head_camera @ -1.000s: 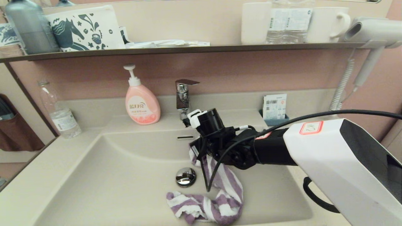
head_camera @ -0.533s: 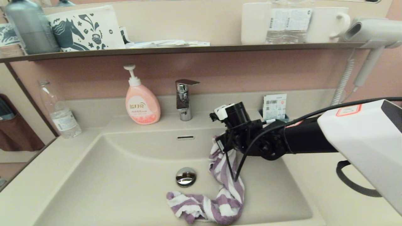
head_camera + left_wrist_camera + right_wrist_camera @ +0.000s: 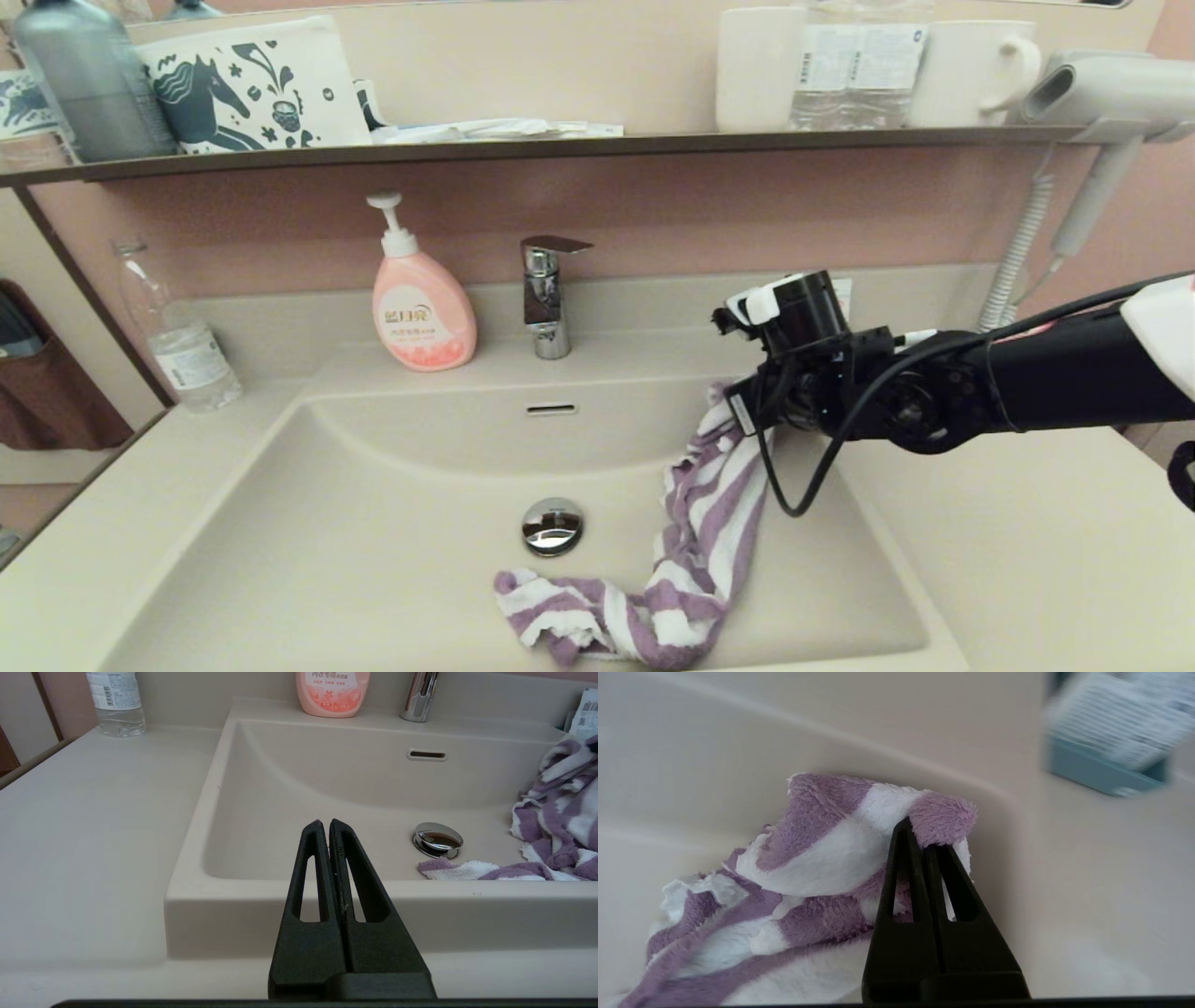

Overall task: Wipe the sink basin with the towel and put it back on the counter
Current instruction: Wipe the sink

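A purple-and-white striped towel (image 3: 705, 523) hangs from my right gripper (image 3: 733, 411), which is shut on its upper corner (image 3: 941, 819) above the right rim of the cream sink basin (image 3: 373, 523). The towel's lower end trails on the basin floor near the chrome drain plug (image 3: 553, 525). The overflow slot (image 3: 551, 409) shows in the back wall. The cream counter (image 3: 1018, 560) stretches to the right under my right arm. My left gripper (image 3: 325, 826) is shut and empty, held low in front of the basin's front edge; it does not show in the head view.
A pink soap pump bottle (image 3: 420, 303) and chrome faucet (image 3: 546, 294) stand behind the basin. A clear water bottle (image 3: 177, 336) is on the left counter. A blue holder with packets (image 3: 1106, 760) sits at the back right. A dark shelf (image 3: 560, 145) carries cups and bottles; a hair dryer (image 3: 1102, 93) hangs at right.
My right gripper has swung right and slightly up, from beside the faucet to the basin's right rim, drawing the towel's upper end along; the lower end stays on the basin floor.
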### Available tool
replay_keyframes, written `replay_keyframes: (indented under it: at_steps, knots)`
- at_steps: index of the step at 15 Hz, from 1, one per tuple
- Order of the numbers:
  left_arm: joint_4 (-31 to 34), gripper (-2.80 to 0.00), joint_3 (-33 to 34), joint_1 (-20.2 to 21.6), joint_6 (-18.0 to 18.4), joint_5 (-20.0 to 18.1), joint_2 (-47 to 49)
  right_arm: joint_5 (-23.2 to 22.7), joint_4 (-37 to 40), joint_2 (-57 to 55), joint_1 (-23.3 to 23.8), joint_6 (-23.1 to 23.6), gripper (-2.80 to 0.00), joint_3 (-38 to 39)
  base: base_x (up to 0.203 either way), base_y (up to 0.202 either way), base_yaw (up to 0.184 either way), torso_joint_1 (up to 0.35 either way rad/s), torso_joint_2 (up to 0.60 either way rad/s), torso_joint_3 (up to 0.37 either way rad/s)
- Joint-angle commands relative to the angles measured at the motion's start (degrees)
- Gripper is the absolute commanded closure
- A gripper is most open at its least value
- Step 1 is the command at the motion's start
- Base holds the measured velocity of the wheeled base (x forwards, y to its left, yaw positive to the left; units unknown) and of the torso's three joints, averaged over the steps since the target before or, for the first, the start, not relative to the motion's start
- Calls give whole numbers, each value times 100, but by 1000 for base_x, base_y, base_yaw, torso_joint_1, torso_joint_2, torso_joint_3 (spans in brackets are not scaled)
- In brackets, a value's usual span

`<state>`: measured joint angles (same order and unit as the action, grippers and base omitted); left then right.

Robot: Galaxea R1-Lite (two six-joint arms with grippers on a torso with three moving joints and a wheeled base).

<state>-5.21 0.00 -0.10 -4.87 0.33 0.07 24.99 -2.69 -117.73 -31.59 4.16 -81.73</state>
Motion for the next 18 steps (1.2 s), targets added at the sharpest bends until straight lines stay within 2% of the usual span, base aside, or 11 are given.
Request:
replay_keyframes:
  at_steps: [1, 4, 7, 13, 15, 18]
  knots:
    - [-7, 0, 0, 1, 4, 2, 1, 6, -3, 167, 43, 6, 0, 73, 0, 0, 0, 0, 0, 0]
    - [-7, 0, 0, 1, -5, 2, 1, -3, -4, 0, -109, 8, 0, 53, 0, 0, 0, 0, 0, 0]
    - [-7, 0, 0, 1, 4, 2, 1, -30, -9, -209, -500, 5, 0, -197, 0, 0, 0, 0, 0, 0]
    - [-7, 0, 0, 1, -2, 2, 1, 1, 155, -1493, -1376, 2, 0, -1987, 0, 0, 0, 0, 0, 0]
    - [-7, 0, 0, 1, -3, 2, 1, 108, 252, -1795, -1429, 0, 0, -2342, 0, 0, 0, 0, 0, 0]
    - [-7, 0, 0, 1, -5, 2, 1, 194, 291, -1529, -1179, -10, 0, -2218, 0, 0, 0, 0, 0, 0]
